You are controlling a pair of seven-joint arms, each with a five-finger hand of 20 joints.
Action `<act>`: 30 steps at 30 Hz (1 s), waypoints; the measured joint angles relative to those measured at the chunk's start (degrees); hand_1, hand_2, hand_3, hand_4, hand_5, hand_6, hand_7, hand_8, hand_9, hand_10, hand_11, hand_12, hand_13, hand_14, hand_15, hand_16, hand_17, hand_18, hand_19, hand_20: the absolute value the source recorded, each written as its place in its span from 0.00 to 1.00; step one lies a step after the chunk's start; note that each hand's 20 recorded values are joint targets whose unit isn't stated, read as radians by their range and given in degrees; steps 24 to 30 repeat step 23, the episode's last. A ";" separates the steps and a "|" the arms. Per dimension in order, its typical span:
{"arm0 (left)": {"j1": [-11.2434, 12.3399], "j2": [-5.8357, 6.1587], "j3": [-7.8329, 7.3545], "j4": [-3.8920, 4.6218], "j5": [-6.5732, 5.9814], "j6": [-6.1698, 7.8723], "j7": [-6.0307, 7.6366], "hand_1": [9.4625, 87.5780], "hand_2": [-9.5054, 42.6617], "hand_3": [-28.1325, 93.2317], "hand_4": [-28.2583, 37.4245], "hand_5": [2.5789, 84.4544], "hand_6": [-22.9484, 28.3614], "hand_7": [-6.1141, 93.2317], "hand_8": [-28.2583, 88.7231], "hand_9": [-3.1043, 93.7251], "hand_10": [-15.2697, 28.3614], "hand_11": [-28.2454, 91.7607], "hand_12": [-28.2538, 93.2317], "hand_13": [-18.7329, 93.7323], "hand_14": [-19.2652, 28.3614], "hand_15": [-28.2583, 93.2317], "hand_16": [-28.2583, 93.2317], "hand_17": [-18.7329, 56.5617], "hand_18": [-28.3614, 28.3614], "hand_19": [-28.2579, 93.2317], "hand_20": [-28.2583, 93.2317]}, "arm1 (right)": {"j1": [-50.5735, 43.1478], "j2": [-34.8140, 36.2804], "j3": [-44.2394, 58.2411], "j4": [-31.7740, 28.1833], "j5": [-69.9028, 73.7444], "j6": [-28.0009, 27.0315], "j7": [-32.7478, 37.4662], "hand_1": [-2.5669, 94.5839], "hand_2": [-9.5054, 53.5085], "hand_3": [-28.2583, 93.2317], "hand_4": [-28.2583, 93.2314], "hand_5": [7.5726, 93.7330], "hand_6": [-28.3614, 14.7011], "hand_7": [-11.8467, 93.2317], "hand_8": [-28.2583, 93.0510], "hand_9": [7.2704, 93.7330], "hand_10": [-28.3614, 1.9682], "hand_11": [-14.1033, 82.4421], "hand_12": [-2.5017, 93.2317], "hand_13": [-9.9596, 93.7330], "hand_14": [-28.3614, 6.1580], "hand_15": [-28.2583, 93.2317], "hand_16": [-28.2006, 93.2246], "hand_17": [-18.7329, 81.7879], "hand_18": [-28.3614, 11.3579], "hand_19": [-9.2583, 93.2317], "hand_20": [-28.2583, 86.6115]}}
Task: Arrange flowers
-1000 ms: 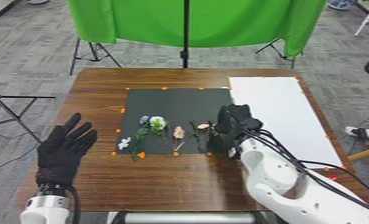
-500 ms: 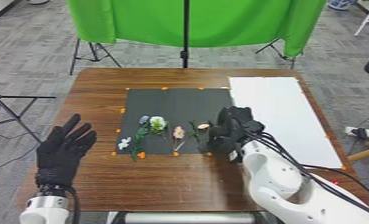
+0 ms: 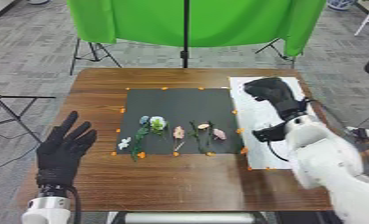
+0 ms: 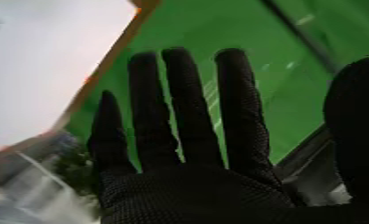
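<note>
Brown tabletop (image 3: 96, 90) stretches out before me, its black mat (image 3: 180, 102) bearing a loose row of flowers (image 3: 158, 123) between the two robot hands. Straight fingers spread apart on the left hand (image 3: 61, 155); over the white sheet (image 3: 250, 117), the right hand (image 3: 273, 90) is likewise open, its fingers extended.

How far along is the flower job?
Done, perhaps: flowers lie side by side on the black mat. In hand: nothing; right hand is open over the white sheet, left hand open too. Left: maybe nothing, unless they belong elsewhere.
</note>
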 measured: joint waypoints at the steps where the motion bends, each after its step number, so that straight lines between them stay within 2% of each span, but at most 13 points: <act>1: -0.03 0.05 0.13 0.05 -0.07 0.00 0.15 0.12 0.36 0.87 0.00 0.41 0.56 0.13 0.17 0.38 0.78 0.41 0.31 0.36 0.99 0.69 0.14 0.14 1.00 0.67 0.38 | -1.27 -1.09 2.76 0.02 2.41 -0.67 -0.61 0.21 0.19 0.83 0.00 0.45 0.71 0.23 0.13 0.45 0.39 0.30 0.17 0.37 0.21 0.60 0.31 0.15 0.15 0.60 0.43; 4: 0.00 0.11 0.13 0.06 -0.07 -0.06 0.17 0.11 0.36 0.87 0.00 0.41 0.56 0.13 0.17 0.37 0.78 0.40 0.31 0.36 0.98 0.69 0.14 0.14 1.00 0.67 0.37 | -4.54 -4.37 8.90 0.32 11.07 -0.97 -4.20 0.20 0.22 0.82 0.00 0.42 0.73 0.22 0.14 0.41 0.43 0.27 0.17 0.36 0.21 0.56 0.31 0.15 0.17 0.59 0.42; 9: 0.11 0.11 0.16 0.21 0.14 -0.05 0.32 0.11 0.36 0.87 0.00 0.40 0.55 0.13 0.17 0.37 0.77 0.40 0.31 0.36 0.98 0.67 0.14 0.14 1.00 0.67 0.37 | -7.34 -6.61 10.16 0.97 25.65 -0.42 -12.18 0.20 0.24 0.82 0.00 0.38 0.76 0.22 0.14 0.39 0.45 0.25 0.17 0.36 0.22 0.55 0.33 0.15 0.17 0.59 0.42; 14: -0.14 -0.14 0.26 0.96 2.45 -0.05 -0.09 0.11 0.36 0.87 0.00 0.40 0.54 0.13 0.16 0.37 0.77 0.40 0.31 0.36 0.98 0.67 0.14 0.14 1.00 0.67 0.36 | -11.13 -8.46 12.30 1.12 38.70 -4.21 -17.89 0.19 0.24 0.83 0.00 0.38 0.79 0.23 0.13 0.39 0.48 0.24 0.17 0.37 0.24 0.53 0.33 0.15 0.18 0.57 0.41; 18: -0.35 -0.71 0.28 1.24 2.81 -0.11 -0.47 0.11 0.36 0.87 0.00 0.38 0.53 0.14 0.16 0.37 0.77 0.40 0.31 0.37 0.96 0.66 0.14 0.14 1.00 0.67 0.36 | -14.72 -9.32 13.58 1.09 48.80 -5.31 -20.41 0.20 0.24 0.82 0.00 0.38 0.80 0.23 0.13 0.39 0.51 0.24 0.17 0.37 0.25 0.51 0.34 0.16 0.18 0.57 0.42; 23: -0.42 -1.63 0.24 1.30 3.06 -0.14 -1.08 0.10 0.36 0.88 0.00 0.38 0.53 0.14 0.16 0.37 0.76 0.40 0.31 0.37 0.96 0.65 0.15 0.14 1.00 0.67 0.35 | -17.88 -9.79 13.18 1.09 50.91 -4.42 -24.23 0.20 0.24 0.83 0.00 0.39 0.80 0.23 0.13 0.41 0.52 0.24 0.17 0.37 0.26 0.50 0.34 0.16 0.19 0.56 0.42; 30: -0.42 -1.63 0.24 1.30 3.06 -0.14 -1.08 0.10 0.36 0.88 0.00 0.38 0.53 0.14 0.16 0.37 0.76 0.40 0.31 0.37 0.96 0.65 0.15 0.14 1.00 0.67 0.35 | -17.88 -9.79 13.18 1.09 50.91 -4.42 -24.23 0.20 0.24 0.83 0.00 0.39 0.80 0.23 0.13 0.41 0.52 0.24 0.17 0.37 0.26 0.50 0.34 0.16 0.19 0.56 0.42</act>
